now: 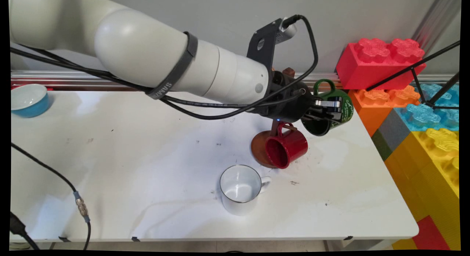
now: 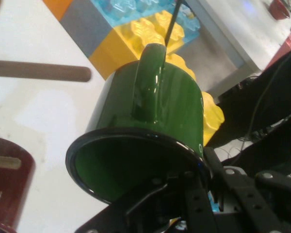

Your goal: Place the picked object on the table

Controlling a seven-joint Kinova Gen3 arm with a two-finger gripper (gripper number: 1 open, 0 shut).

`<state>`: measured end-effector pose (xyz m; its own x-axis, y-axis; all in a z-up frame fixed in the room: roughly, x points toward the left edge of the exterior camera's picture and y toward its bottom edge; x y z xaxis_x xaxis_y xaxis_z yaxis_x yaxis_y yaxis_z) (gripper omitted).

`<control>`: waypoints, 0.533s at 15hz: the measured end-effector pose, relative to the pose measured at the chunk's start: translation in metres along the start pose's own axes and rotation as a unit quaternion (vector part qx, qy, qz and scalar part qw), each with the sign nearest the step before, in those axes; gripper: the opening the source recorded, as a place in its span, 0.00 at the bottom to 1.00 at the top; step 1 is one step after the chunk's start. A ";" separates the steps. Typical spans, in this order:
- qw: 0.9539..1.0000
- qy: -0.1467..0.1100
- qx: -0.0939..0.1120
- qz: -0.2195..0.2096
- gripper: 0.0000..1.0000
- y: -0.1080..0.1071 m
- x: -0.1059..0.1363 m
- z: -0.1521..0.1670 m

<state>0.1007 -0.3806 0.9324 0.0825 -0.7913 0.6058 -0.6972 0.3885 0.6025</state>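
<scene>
Item 1, my gripper (image 1: 328,111): held above the table's far right part, pointing toward the picture's right. My jaws are clamped on the rim wall of the green mug (image 1: 339,109), one finger inside the mouth, the other against the outer wall.

Item 2, green mug (image 2: 150,121): carried clear of the white table (image 1: 147,182), tipped on its side. In the main view its mouth faces down and toward the near-left, and its handle sticks up at the top. In the hand view the dark rim curves right in front of my linkage and the handle runs up the middle of the body.

Item 3, wooden mug stand (image 1: 261,147): round brown base on the table just below and left of my gripper. One wooden peg (image 2: 41,71) shows in the hand view, apart from the green mug.

Item 4, red mug (image 1: 287,148): hanging by its handle on a lower peg of the stand, mouth facing near-left, below the green mug and not touching it.

Item 5, white mug (image 1: 240,188): upright on the table, near side of the stand, handle to the right.

Item 6, blue bowl (image 1: 27,100): far left of the table, well apart.

Item 7, large toy bricks (image 1: 422,112): red, orange, blue, grey and yellow, stacked beyond the table's right edge.
</scene>
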 end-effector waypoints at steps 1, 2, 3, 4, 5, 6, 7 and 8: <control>1.000 -0.001 -0.002 0.001 0.00 0.001 0.000 -0.001; 1.000 -0.003 -0.004 0.002 0.00 0.003 0.000 -0.003; 1.000 -0.004 -0.006 0.003 0.00 0.003 0.000 -0.006; 1.000 -0.008 -0.006 0.006 0.00 0.004 0.000 -0.009; 1.000 -0.010 -0.006 0.008 0.00 0.003 0.001 -0.011; 1.000 -0.013 -0.005 0.012 0.00 0.003 0.001 -0.016; 1.000 -0.017 -0.004 0.017 0.00 0.001 0.002 -0.020; 1.000 -0.022 -0.002 0.022 0.00 0.000 0.004 -0.026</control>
<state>0.1192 -0.3715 0.9479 0.0206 -0.7929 0.6090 -0.6971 0.4252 0.5772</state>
